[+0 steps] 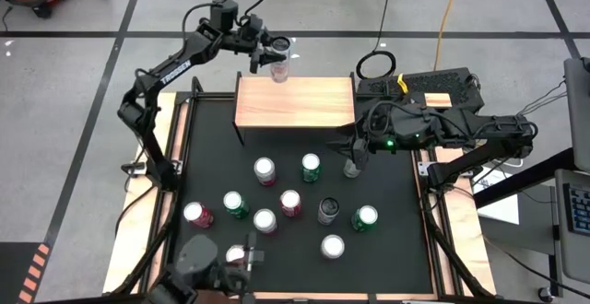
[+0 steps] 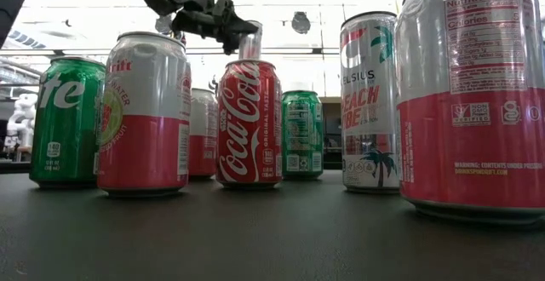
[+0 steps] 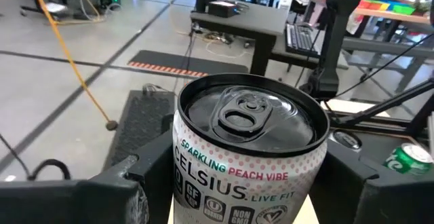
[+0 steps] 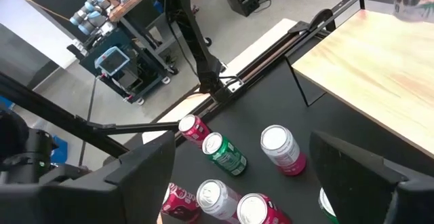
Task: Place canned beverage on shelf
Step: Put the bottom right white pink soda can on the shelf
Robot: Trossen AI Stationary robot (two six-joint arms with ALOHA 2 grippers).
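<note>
A white Celsius can [image 3: 247,149] stands upright between the fingers of my left gripper [image 3: 247,197], at the far edge of the shelf [image 1: 295,101], a light-wood board at the table's far side. The high view shows this gripper [image 1: 269,57] and can [image 1: 279,64] there too. Whether the can's base touches the board I cannot tell. My right gripper [image 4: 251,183] hangs open above the mat on the right [image 1: 355,152], touching nothing. My left gripper pinches the can's side wall [image 3: 182,176] between its two fingers [image 3: 125,187], a little below the rim. The fingers come in about level from the table's left side. The can stays upright, its top with the pull tab [image 3: 239,112] facing up.
Several cans stand on the black mat [image 1: 396,221] nearer than the shelf, among them a red one [image 1: 290,203] and a green one [image 1: 312,166]. One can [image 1: 351,168] stands under my right gripper. A black box [image 1: 424,87] sits right of the shelf.
</note>
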